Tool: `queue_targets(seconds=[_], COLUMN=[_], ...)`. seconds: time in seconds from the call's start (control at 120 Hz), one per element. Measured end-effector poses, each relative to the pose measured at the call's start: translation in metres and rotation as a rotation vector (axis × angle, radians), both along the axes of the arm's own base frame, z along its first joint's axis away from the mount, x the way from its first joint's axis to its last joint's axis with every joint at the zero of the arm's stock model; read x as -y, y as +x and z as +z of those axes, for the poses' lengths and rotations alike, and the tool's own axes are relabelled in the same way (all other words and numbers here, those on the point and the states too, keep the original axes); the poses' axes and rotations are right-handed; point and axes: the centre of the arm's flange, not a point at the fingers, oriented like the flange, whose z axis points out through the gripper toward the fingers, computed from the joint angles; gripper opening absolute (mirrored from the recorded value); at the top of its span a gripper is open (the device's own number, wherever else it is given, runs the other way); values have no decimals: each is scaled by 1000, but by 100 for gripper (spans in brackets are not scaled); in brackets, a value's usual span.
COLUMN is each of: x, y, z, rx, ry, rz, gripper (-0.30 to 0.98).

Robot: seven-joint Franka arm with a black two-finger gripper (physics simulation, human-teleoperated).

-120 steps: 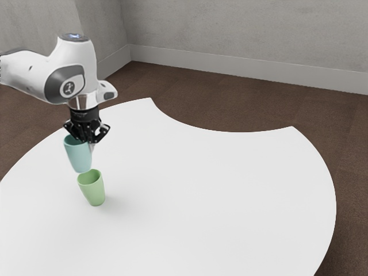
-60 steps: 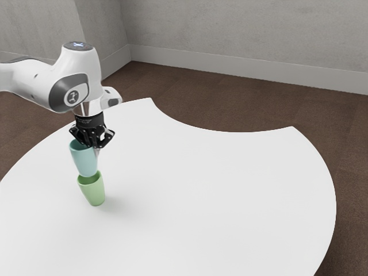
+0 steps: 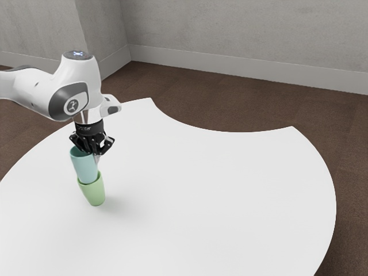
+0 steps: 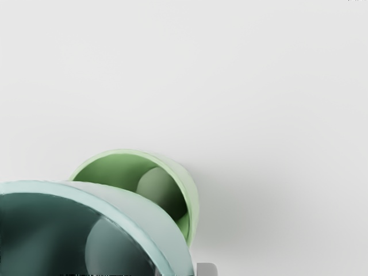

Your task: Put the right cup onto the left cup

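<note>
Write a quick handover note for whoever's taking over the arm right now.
Gripper: shut on the blue cup at its rim.
Blue cup: held above the table, lower end at the green cup's mouth; I can't tell how far in.
Green cup: standing on the table.
Done: blue cup grasped and brought to the green one.
Left: probably lower until it seats, then release and back off.

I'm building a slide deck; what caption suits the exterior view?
Franka arm holding a pale blue cup in its pincer at the mouth of a green cup, white table below.
</note>
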Motion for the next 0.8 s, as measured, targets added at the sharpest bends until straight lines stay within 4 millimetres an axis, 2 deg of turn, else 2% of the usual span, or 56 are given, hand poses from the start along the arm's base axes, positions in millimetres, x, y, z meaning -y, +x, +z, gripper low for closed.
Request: queue_targets(seconds=[0.517, 0.8], x=[-14, -20], y=[2, 5], z=[2, -11], rx=[11, 3], ry=[9, 12], rz=[11, 14], gripper=[-10, -10])
